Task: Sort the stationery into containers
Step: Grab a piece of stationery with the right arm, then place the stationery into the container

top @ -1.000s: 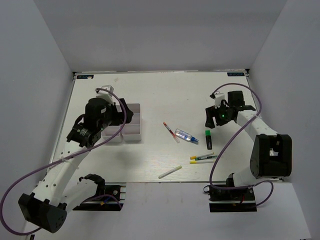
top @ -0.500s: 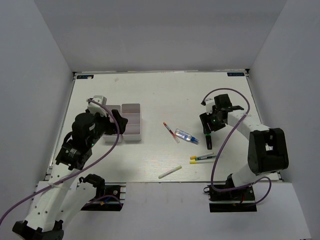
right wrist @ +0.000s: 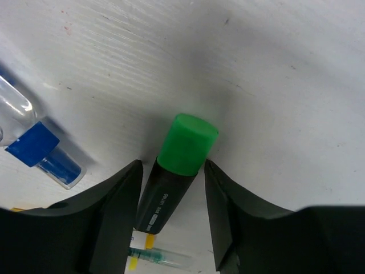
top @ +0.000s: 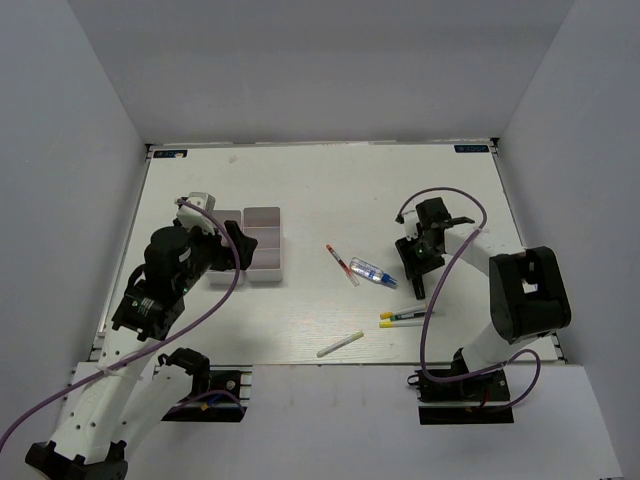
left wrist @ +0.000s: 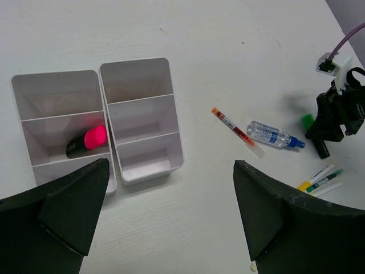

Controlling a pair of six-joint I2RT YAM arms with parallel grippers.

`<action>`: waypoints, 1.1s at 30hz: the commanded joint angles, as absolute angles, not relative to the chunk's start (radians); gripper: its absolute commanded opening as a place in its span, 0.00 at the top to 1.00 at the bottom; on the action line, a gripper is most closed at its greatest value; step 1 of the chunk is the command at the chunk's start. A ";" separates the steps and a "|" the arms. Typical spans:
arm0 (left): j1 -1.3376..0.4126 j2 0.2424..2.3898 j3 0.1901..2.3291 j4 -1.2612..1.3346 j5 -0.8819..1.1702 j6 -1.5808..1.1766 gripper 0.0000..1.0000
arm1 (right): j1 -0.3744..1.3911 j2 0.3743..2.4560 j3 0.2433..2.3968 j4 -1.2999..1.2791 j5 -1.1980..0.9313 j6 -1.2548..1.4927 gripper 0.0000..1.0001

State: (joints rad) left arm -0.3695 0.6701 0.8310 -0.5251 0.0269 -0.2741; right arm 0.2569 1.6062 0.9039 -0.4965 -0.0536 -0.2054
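A black highlighter with a green cap (right wrist: 171,188) lies on the white table. My right gripper (right wrist: 173,165) is lowered over it, one jaw on each side and only thin gaps showing; from above, the gripper (top: 417,258) hides the cap. My left gripper (left wrist: 169,165) hovers wide open and empty above the containers (left wrist: 142,77). A pink-tipped highlighter (left wrist: 85,142) lies in the left container's middle compartment. On the table are a red pen (top: 341,263), a clear-blue tube (top: 373,272), yellow-capped markers (top: 405,317) and a white stick (top: 340,344).
The containers (top: 262,245) sit left of centre, close to my left arm. The tube (right wrist: 34,148) and markers (right wrist: 154,254) lie near the right jaws. Grey walls enclose the table on three sides.
My right gripper came down and left onto the green-capped highlighter, and its jaws narrowed around it. The left arm drew back from the containers earlier and has since held still.
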 commanded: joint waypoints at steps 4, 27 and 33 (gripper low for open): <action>-0.367 0.660 0.827 -0.518 0.044 -0.272 0.01 | 0.258 1.597 0.877 -0.492 -0.070 -0.202 0.64; -0.357 0.533 0.785 -0.422 0.109 -0.230 0.01 | 0.526 1.586 1.238 -0.072 -0.817 -0.293 1.00; -0.357 0.468 0.767 -0.387 0.097 -0.221 0.01 | 0.630 1.742 1.342 0.115 -0.871 -0.238 1.00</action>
State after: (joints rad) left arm -0.3626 0.4808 0.7746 -0.4282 0.0860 -0.2413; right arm 0.6018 1.7138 1.2678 -0.0673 -0.7803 -0.2646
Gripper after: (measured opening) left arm 0.990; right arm 0.384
